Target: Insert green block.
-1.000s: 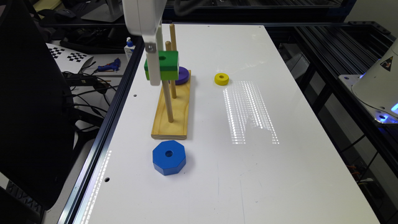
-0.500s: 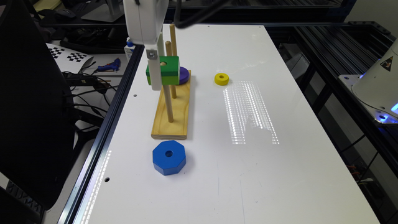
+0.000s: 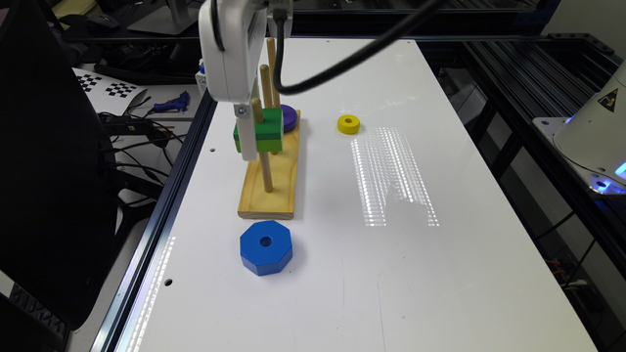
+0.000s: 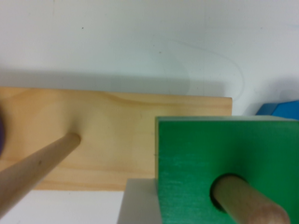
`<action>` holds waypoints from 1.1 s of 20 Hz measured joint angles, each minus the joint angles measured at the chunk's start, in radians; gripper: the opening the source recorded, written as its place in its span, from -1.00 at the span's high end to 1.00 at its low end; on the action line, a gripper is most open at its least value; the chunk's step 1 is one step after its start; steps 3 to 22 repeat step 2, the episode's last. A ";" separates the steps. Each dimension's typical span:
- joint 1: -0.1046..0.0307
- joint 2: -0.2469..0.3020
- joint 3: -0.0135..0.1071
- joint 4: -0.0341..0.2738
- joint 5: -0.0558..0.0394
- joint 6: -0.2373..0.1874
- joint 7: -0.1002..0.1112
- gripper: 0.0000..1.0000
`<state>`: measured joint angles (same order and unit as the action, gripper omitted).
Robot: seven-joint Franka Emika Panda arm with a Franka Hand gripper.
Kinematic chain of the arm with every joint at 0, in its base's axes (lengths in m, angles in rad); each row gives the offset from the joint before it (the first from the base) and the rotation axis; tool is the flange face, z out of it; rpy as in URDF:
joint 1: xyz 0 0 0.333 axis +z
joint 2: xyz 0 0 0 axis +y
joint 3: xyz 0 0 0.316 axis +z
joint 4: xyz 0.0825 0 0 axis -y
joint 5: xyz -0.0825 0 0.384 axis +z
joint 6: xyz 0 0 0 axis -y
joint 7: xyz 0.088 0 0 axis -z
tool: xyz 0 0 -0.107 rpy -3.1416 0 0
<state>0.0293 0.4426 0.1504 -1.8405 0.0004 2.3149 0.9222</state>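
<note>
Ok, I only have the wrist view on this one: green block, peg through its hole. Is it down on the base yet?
Observer: No. In the exterior view the green block sits partway up the peg, with bare peg showing between it and the base.
Operator: Which peg is it?
Observer: Of the three, the one nearest the blue octagon, which lies on the table off that end of the base.
Operator: Anything on the other pegs?
Observer: A purple piece lies at the foot of the farthest peg.
</note>
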 joint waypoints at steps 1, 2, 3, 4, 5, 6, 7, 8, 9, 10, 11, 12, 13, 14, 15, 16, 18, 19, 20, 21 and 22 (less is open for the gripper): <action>0.000 0.000 0.000 0.000 -0.0002 0.000 0.000 1.00; 0.000 0.000 0.000 0.000 -0.0004 0.000 0.000 1.00; 0.000 0.000 0.000 0.000 -0.0004 0.000 0.000 1.00; 0.000 0.000 0.000 0.000 -0.0004 0.000 0.000 1.00; 0.000 0.000 0.000 0.000 -0.0004 0.000 0.000 1.00; 0.000 0.000 0.000 0.000 -0.0004 0.000 0.000 1.00; 0.000 0.000 0.000 0.000 -0.0004 0.000 0.000 1.00; 0.000 0.000 0.000 0.000 -0.0004 0.000 0.000 1.00; 0.000 0.000 0.000 0.000 -0.0004 0.000 0.000 1.00; 0.000 0.000 0.000 0.000 -0.0004 0.000 0.000 1.00; 0.000 0.000 0.000 0.000 -0.0004 0.000 0.000 1.00; 0.000 0.000 0.000 0.000 -0.0004 0.000 0.000 1.00; 0.000 0.000 0.000 0.000 -0.0004 0.000 0.000 1.00; 0.000 0.000 0.000 0.000 -0.0004 0.000 0.000 1.00; 0.000 0.000 0.000 0.000 -0.0004 0.000 0.000 1.00; 0.000 0.000 0.000 0.000 -0.0004 0.000 0.000 1.00; 0.000 0.000 0.000 0.000 -0.0004 0.000 0.000 1.00; 0.000 0.000 0.000 0.000 -0.0004 0.000 0.000 1.00; 0.000 0.000 0.000 0.000 -0.0004 0.000 0.000 1.00; 0.000 0.000 0.000 0.000 -0.0004 0.000 0.000 1.00; 0.000 0.000 0.000 0.000 -0.0004 0.000 0.000 1.00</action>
